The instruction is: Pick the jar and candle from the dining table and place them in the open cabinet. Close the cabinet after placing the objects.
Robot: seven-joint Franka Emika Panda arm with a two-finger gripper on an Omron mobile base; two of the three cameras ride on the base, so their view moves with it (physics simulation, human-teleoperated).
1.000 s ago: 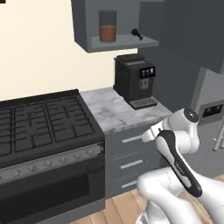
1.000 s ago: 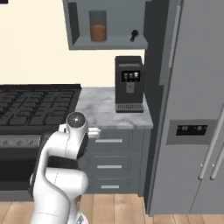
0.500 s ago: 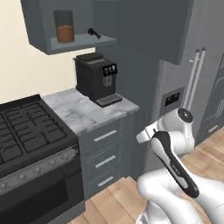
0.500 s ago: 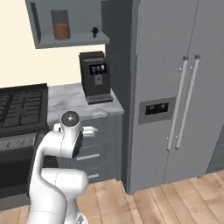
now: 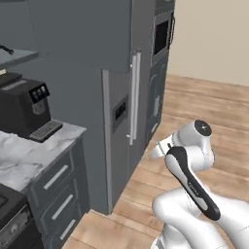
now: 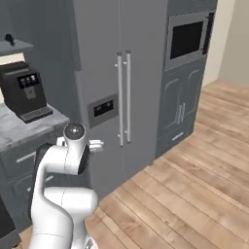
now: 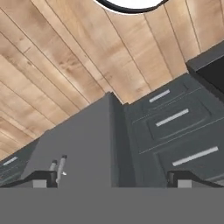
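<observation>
**Arm folded before the refrigerator, fingers wide apart and holding nothing**

The white arm (image 5: 192,182) is bent at the elbow and stands over the plank floor (image 6: 194,194), in front of a tall dark grey double-door refrigerator (image 6: 114,73) with two vertical silver handles (image 6: 123,99) and a dispenser panel (image 6: 103,108) in its left door. In the hand view the gripper (image 7: 113,178) looks down the refrigerator's front towards the floor; its two dark fingertips (image 7: 43,178) stand far apart at the bottom corners with nothing between them.

To the left of the refrigerator a marble counter (image 5: 24,158) tops a stack of dark grey drawers (image 5: 58,194) with silver bar handles. A black coffee machine (image 5: 26,107) sits at the back of that counter, near its right edge, just beside the refrigerator's side wall. The corner of a black stove (image 5: 9,214) touches the counter's left end.

Above the coffee machine, at the left edge of the left base view, a sliver of the cabinet (image 5: 19,56) shows as a lighter grey shelf with a small dark object (image 5: 6,48) lying on it; what that object is I cannot tell. The jar and the candle I cannot place from these views.

To the right of the refrigerator a built-in oven (image 6: 187,41) sits in a dark grey tower above two panelled doors (image 6: 180,109)
</observation>
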